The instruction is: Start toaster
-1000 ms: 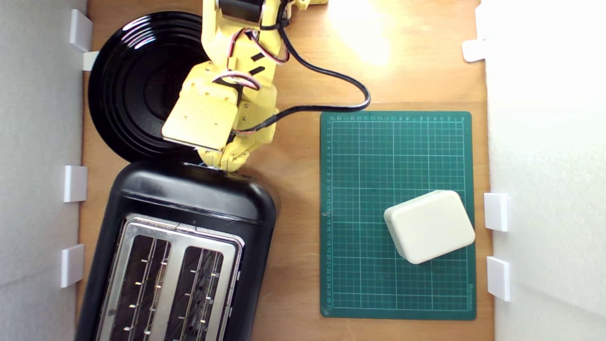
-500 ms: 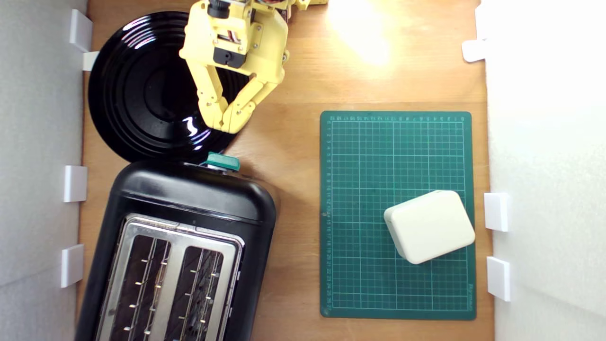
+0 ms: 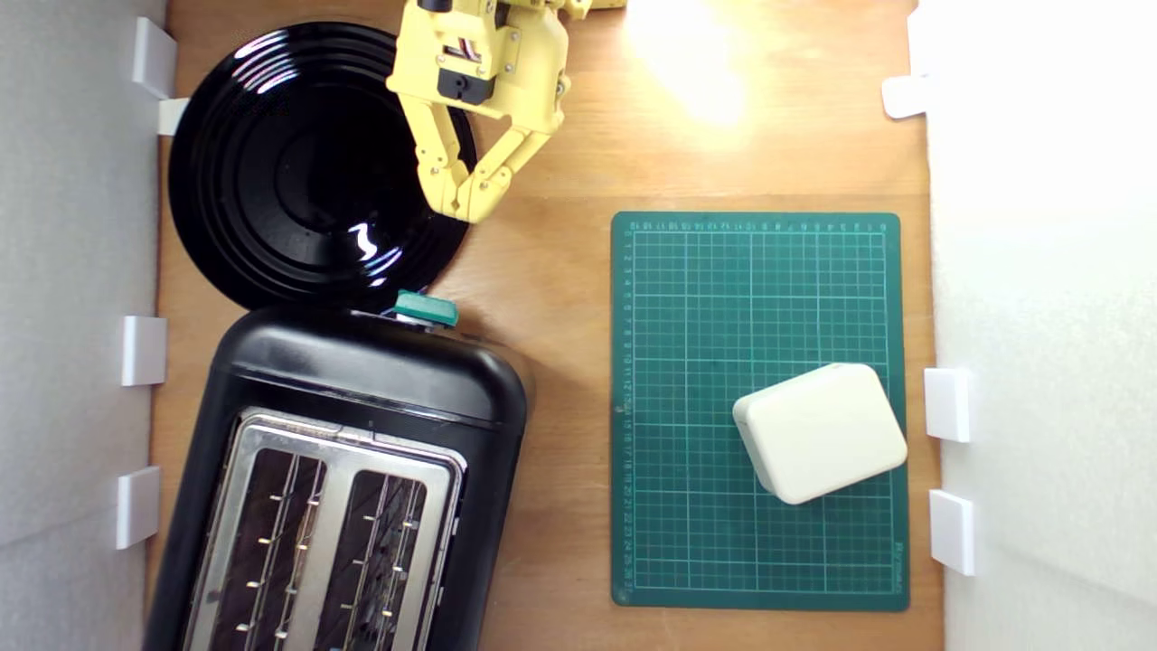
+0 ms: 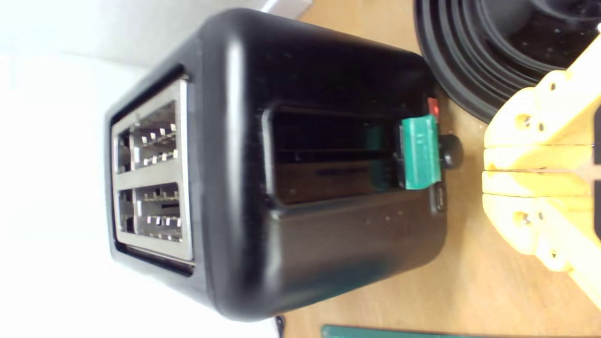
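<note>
**Arm backing off, lever looks down**

Since the earlier frame your arm has pulled back toward the top of the exterior view. Your toaster [image 3: 343, 470] fills the lower left. Above it, the plate [image 3: 271, 163]. Your gripper [image 3: 465, 210] hangs closed and empty over the plate's edge. Smallest, the green lever [image 4: 419, 152] sits low in its slot: pressing seems done; only retreat remains.

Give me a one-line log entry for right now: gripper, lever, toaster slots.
gripper: shut, empty, over black plate edge, clear of toaster | lever knob: at slot's bottom end, untouched | slots: no bread seen
</note>
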You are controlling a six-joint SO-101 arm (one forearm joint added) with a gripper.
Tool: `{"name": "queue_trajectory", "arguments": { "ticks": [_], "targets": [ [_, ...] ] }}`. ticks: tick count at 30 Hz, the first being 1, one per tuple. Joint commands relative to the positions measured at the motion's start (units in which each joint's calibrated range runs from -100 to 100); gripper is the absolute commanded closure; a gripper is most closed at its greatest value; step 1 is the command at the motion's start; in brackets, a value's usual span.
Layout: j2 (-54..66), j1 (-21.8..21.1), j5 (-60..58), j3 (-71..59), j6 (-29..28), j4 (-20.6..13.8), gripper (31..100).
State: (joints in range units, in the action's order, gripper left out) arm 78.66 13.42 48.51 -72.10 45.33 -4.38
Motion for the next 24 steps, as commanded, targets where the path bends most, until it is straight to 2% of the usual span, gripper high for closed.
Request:
{"name": "queue_trajectory", "arguments": {
  "ticks": [1,5,8,14,24],
  "targets": [
    [6.02,0.79,-0.93,-5.54,-0.01,1.00,98.8],
    [11.60,-0.01,-0.93,-13.18,-0.32,1.47,98.8],
    [14.18,-0.96,-0.93,-17.90,-0.95,3.91,98.8],
    [17.85,-3.34,-1.02,-27.35,-1.32,5.60,98.8],
    [19.93,-11.83,-0.59,-27.62,-12.90,4.48,98.8]
  ]
}}
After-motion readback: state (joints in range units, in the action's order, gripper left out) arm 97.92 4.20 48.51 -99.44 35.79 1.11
